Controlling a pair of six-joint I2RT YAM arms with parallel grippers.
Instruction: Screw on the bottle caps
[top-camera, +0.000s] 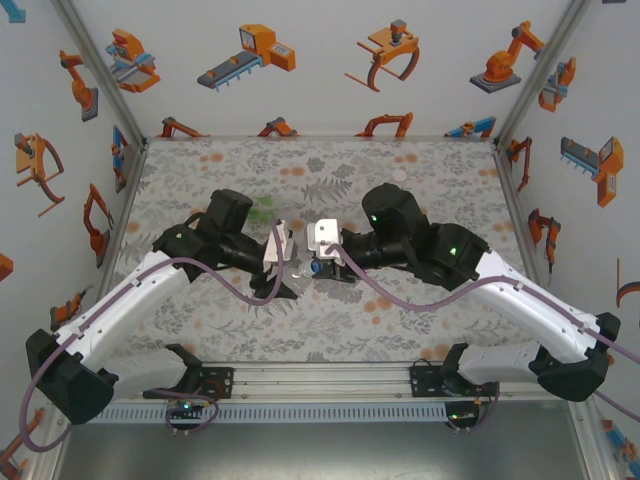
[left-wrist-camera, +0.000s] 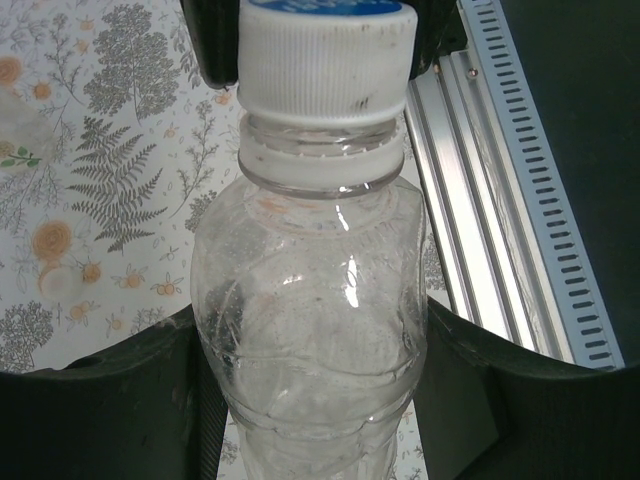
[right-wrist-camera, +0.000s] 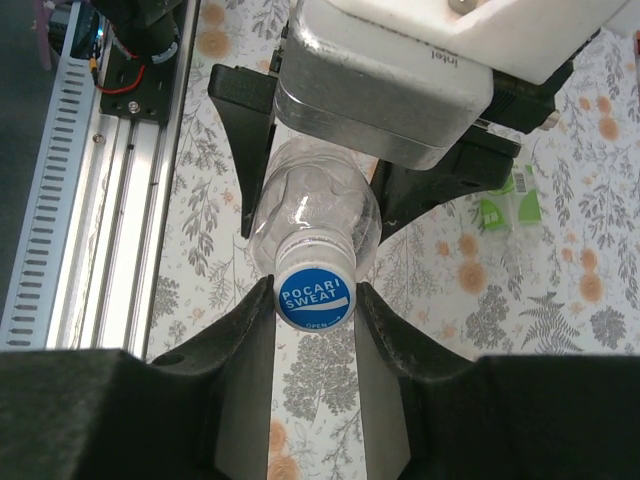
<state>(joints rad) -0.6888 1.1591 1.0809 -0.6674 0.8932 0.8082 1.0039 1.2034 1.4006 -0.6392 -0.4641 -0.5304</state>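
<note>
Cap (right-wrist-camera: 315, 292), blue on top with a white ribbed side, sits on the neck of a clear, dimpled plastic bottle (left-wrist-camera: 310, 330) above the floral table (top-camera: 450, 190). Right end effector (right-wrist-camera: 315, 305) is clamped on the cap; left end effector (left-wrist-camera: 312, 345) grips the bottle's body. The bottle's base is cut off. A second bottle (right-wrist-camera: 503, 207) lies mostly hidden, its green label peeking out.

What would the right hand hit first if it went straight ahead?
Shut on the blue cap, the right hand would press straight into the clear bottle behind it, held by the left hand; nothing seems to lie between.
</note>
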